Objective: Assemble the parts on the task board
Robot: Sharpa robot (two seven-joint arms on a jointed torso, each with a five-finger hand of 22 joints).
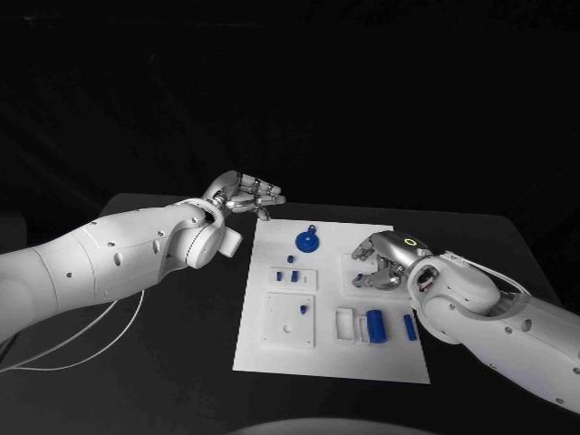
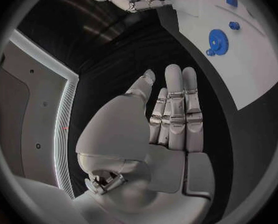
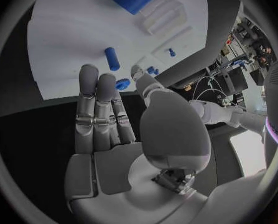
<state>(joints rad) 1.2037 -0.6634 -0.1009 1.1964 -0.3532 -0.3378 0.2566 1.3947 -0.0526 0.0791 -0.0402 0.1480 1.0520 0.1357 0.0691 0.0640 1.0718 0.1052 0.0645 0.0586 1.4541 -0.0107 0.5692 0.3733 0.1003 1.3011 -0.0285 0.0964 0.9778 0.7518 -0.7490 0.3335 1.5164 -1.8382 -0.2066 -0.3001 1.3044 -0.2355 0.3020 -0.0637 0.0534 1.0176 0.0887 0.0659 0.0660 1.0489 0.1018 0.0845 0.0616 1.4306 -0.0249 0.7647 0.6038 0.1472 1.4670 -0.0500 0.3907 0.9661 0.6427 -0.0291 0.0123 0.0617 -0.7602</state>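
The task board (image 1: 271, 358) lies in the middle of the black surface (image 1: 172, 362), a white plate with small blue parts on it. A blue gear-like disc (image 1: 308, 241) with a small tab sits near the far end of the board. Toward the middle, two small blue pegs (image 1: 286, 275) stand on a raised white square, and another white square block (image 1: 290, 319) lies nearer the robot with a tiny blue piece on it. Along the near right part of the board lie a white block (image 1: 345, 320), a larger blue cylinder (image 1: 375, 326) just beside it, and a slim blue pin (image 1: 409, 327) a little further right.

The left robot hand (image 1: 247, 194) hovers off the far left corner of the board, above the dark surface. In its wrist view its fingers (image 2: 175, 109) are stretched out straight and close together, with nothing in them.

The right robot hand (image 1: 384, 263) is over the right edge of the board, near a raised white square; from the head camera its fingers look curled, though the detail there is hard to read. Its wrist view shows the fingers (image 3: 96, 104) extended side by side, the thumb apart, holding nothing, with a short blue pin (image 3: 112, 58) and a small blue piece (image 3: 123, 83) on the board beyond the fingertips.
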